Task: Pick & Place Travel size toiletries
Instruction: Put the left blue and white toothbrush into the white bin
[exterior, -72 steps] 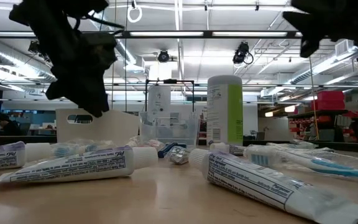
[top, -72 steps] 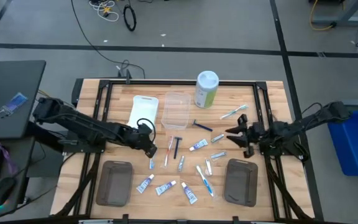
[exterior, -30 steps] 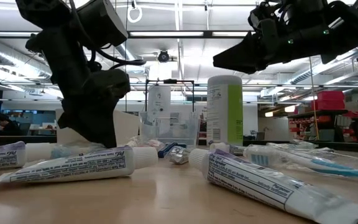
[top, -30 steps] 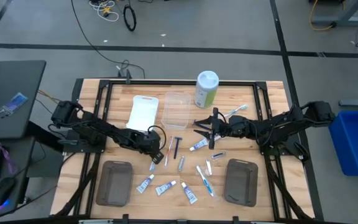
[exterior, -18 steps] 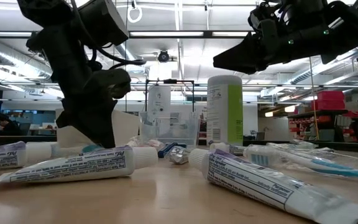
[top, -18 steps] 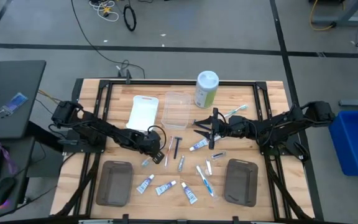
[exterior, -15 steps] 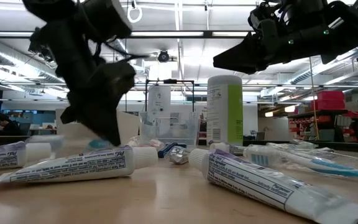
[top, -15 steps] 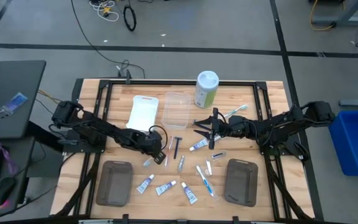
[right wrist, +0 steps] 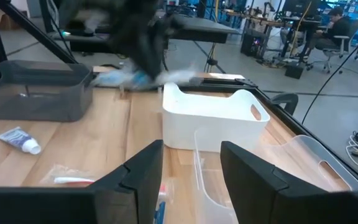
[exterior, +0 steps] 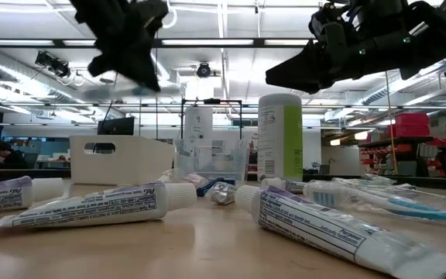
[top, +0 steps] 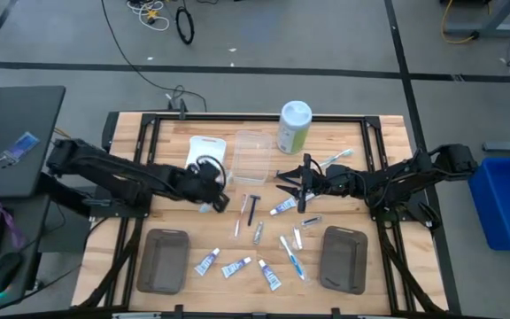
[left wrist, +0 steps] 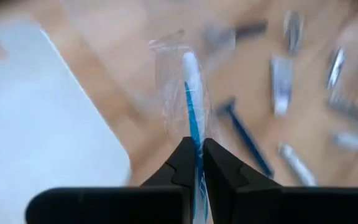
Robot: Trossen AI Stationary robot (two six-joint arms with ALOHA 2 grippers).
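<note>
My left tool pinches a wrapped toothbrush by its middle, lifted above the counter beside the white tray, likely its destination. My right tool hangs spread over the middle, near the clear tray. More toiletries lie scattered on bare wood between two grey trays. Beyond: a bright, busy workshop.
</note>
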